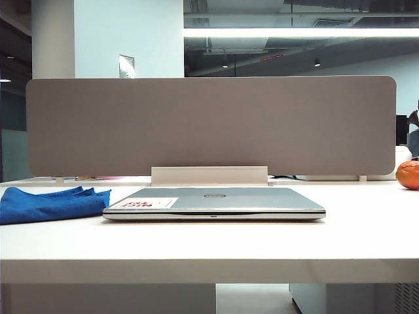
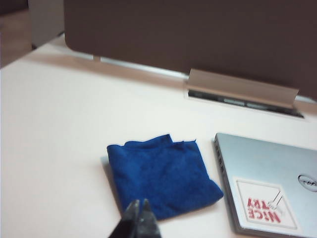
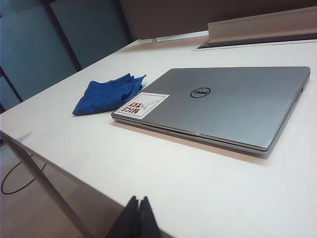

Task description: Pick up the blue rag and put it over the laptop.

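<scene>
Nothing is picked up yet; by my reading the reach is only beginning. The grey divider panel (image 1: pixel 209 124) backs the white table (image 1: pixel 209 242). The laptop (image 1: pixel 216 201) lies closed at its middle, and the blue rag (image 2: pixel 161 173) sits folded just beside its stickered corner. An orange fruit (image 1: pixel 408 174) sits well off to the side. The left gripper (image 2: pixel 138 220) hangs above the rag's near edge, fingers clenched and empty; it must open before descending. The right gripper (image 3: pixel 137 218) waits off the table's edge, likewise pinched closed.

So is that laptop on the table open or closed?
Closed. The laptop lies flat with its lid down, logo and sticker facing up, and no screen or keyboard showing. The blue rag sits beside it, not on it.
</scene>
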Controlling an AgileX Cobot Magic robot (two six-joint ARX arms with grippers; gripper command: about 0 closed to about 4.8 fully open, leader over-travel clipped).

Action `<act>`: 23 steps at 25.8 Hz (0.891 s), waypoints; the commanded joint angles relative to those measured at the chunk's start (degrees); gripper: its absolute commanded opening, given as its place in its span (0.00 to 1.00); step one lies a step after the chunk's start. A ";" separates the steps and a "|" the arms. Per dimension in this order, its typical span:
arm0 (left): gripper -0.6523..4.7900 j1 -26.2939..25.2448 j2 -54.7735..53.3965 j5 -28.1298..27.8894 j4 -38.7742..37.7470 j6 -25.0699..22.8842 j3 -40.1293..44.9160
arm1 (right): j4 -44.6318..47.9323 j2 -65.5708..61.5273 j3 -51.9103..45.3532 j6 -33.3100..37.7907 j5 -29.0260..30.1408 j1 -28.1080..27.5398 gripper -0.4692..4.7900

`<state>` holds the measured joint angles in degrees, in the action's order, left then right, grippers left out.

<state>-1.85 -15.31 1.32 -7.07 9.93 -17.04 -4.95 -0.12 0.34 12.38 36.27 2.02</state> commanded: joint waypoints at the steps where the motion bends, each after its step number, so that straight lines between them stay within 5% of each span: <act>1: 0.11 0.04 -10.78 -0.15 0.24 -0.15 -6.23 | 0.87 0.13 -0.31 0.02 0.13 0.02 0.08; 13: 0.11 0.04 -41.59 1.46 -1.64 2.25 -24.15 | 0.85 0.13 -0.31 0.00 -0.13 0.02 0.08; 23: 0.11 -0.02 -54.86 5.25 0.85 5.38 -25.79 | 0.83 0.13 -0.31 0.00 -0.17 0.02 0.08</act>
<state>-1.85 -68.88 5.61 -7.79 13.34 -42.44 -4.99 -0.12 0.34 12.38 36.12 2.02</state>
